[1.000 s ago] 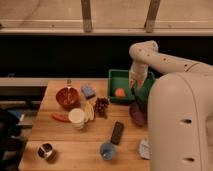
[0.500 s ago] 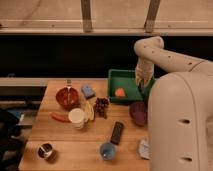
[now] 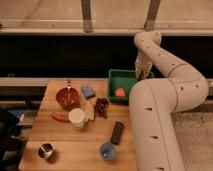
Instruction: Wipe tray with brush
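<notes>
The bright green tray [image 3: 119, 80] sits at the back right of the wooden table, with a small orange object [image 3: 120, 92] lying in it. My gripper [image 3: 142, 74] hangs at the end of the white arm, over the tray's right rear part and a little above it. The arm's thick lower link covers the tray's right side. The black brush is not visible anywhere in this view; whether it is in the gripper cannot be told.
On the table are a red bowl [image 3: 67, 96] with a fork, a blue sponge [image 3: 88, 91], grapes [image 3: 102, 105], a banana [image 3: 89, 111], a white cup [image 3: 76, 117], a flat black bar [image 3: 117, 132], a blue cup [image 3: 107, 150] and a metal cup [image 3: 46, 151].
The arm has moved across at about the same height. The gripper is now above the tray's right rear edge. The purple bowl is now hidden behind the arm.
</notes>
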Robot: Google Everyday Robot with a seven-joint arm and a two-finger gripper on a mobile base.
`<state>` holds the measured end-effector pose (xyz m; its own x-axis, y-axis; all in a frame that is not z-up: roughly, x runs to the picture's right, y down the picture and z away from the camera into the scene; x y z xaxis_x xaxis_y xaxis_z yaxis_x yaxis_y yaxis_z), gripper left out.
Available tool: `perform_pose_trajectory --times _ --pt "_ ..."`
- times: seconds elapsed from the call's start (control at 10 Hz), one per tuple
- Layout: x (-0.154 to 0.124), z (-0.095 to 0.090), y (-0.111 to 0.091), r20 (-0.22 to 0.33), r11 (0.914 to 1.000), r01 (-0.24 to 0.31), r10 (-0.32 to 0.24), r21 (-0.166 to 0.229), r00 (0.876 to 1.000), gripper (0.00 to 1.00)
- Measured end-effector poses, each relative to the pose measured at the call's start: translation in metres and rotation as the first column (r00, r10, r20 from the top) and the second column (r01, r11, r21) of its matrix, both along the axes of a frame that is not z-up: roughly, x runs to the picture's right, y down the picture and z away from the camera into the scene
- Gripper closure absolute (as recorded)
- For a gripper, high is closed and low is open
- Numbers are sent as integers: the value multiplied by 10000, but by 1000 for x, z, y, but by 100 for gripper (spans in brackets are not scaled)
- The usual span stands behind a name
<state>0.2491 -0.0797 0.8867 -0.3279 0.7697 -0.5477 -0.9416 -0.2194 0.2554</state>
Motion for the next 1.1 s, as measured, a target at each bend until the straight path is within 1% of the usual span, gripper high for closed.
perform_pose_trajectory --times 0.1,0.2,0.4,0.6,0.7,0.9,1.1 --pt "-6 -1 1 130 9999 108 -108 -32 9999 100" --pt "-13 -5 4 267 9997 244 -245 21 9993 100" --pt "-29 -24 21 639 9987 500 -500 10 9967 100" --pt "-48 -46 42 1153 9967 815 -801 -69 9901 100" --pt "-54 -51 48 1313 9950 992 -969 -113 9866 100" --pt "-57 -58 53 1374 9915 1298 -1267 -136 9824 100" --pt "-42 -60 53 1119 9926 1202 -1179 -145 9867 100"
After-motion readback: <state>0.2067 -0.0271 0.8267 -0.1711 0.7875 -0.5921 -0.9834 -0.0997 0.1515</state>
